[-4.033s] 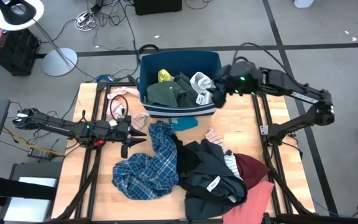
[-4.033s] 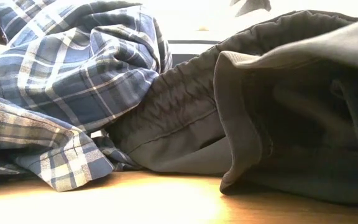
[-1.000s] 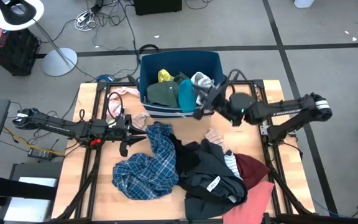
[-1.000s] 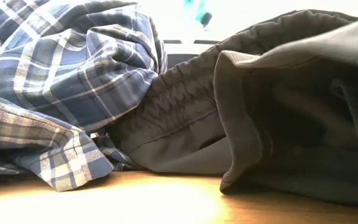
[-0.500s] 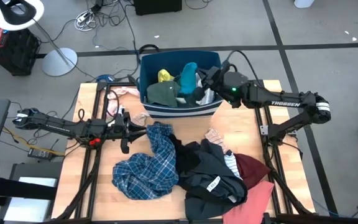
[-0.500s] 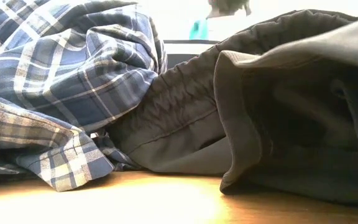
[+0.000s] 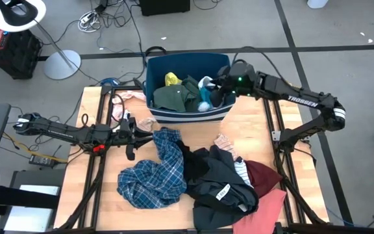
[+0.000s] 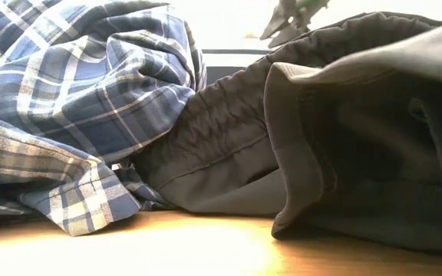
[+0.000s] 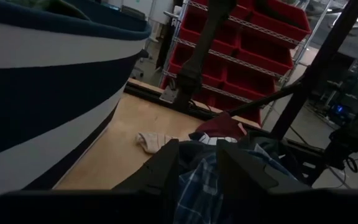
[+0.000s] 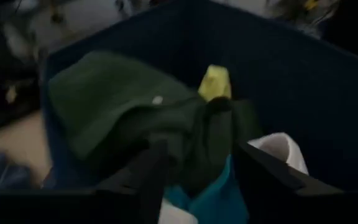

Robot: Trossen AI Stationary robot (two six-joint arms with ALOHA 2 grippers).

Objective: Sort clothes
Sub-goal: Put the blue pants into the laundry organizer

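Your right pincer (image 7: 221, 88) hangs over the right side of the navy blue plastic bin (image 7: 187, 65) at the far edge of the tabletop (image 7: 203, 133). In its wrist view its two dark fingers (image 10: 151, 168) stand apart with nothing between them, so it is open and empty. Directly below it lies a teal and white soft garment (image 10: 213, 190), on top of the other clothes in the bin: a dark green folded garment (image 7: 171, 97), a small yellow piece (image 7: 171, 79) and a white piece (image 10: 281, 149) against the bin wall.

Your left pincer (image 7: 132, 135) waits well above the left half of the tabletop, pointing toward the pile, just beside the blue plaid shirt (image 7: 158, 172). Its fingers are parted a little and hold nothing.

Outward from there, most of the work is left. The plaid shirt lies crumpled at the middle of the tabletop. Touching it on the right is a heap of black and dark grey garments (image 7: 219, 179), with a maroon garment (image 7: 265, 175) and a salmon pink cloth (image 7: 270, 207) at the near right corner. A small pale sock (image 7: 224, 142) lies apart, between the bin and the heap. A pinkish piece (image 7: 132, 97) rests near the bin's left side.

As a judgement: a few garments are sorted into the bin, and more than half remain on the tabletop.
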